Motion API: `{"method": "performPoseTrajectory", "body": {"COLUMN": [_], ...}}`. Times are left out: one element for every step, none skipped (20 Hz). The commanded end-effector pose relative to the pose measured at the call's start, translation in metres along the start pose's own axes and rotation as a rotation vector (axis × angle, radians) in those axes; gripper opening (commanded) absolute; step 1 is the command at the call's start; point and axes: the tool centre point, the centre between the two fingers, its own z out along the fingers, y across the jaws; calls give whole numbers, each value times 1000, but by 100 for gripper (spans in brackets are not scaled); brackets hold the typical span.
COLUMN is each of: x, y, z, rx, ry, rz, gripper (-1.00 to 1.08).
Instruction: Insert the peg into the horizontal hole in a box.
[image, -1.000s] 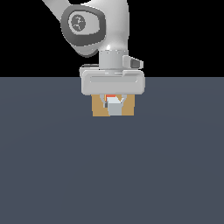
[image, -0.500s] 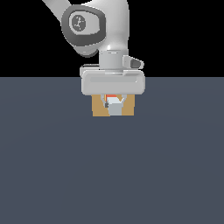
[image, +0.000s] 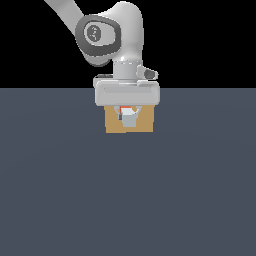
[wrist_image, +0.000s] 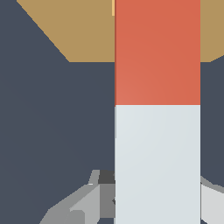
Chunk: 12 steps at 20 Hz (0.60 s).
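Observation:
The tan box (image: 113, 125) stands on the dark floor, partly behind my hand. My gripper (image: 128, 118) is shut on the peg (image: 129, 120), seen end-on in the exterior view with white in front and a bit of red-orange above. In the wrist view the peg (wrist_image: 157, 109) runs from my fingers (wrist_image: 85, 205) toward the box (wrist_image: 83, 30); its white half is in the grip and its red-orange half reaches over the box face. A thin lighter-orange sliver of the hole (wrist_image: 113, 7) shows beside the red half; the rest is hidden by the peg.
A flat dark grey floor (image: 128, 200) lies all around the box. Nothing else stands on it.

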Motion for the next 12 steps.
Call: {"method": "performPoseTrajectory", "body": {"x": [23,32,39,46,52,58,62,66,68,70,71,72], "y": [0,0,0,0,1,1,1,1,1,2,2,2], "z": [-2,-2,-2,-2,-2,-2,-2,-2,-2,-2,-2,-2], "rx": [-4,-4,-4,-4,-4,-5,-5,-5,-5,-5,-5,-5], "ry": [1,1,1,1,1,1,1,1,1,1,1,1], "rz": [-2,-2,-2,-2,-2,-2,-2,-2,-2,-2,-2,-2], "gripper": [-100,-100,-100,-100,-100,-100,-100,-100,-100,-100,-100,-100]}}
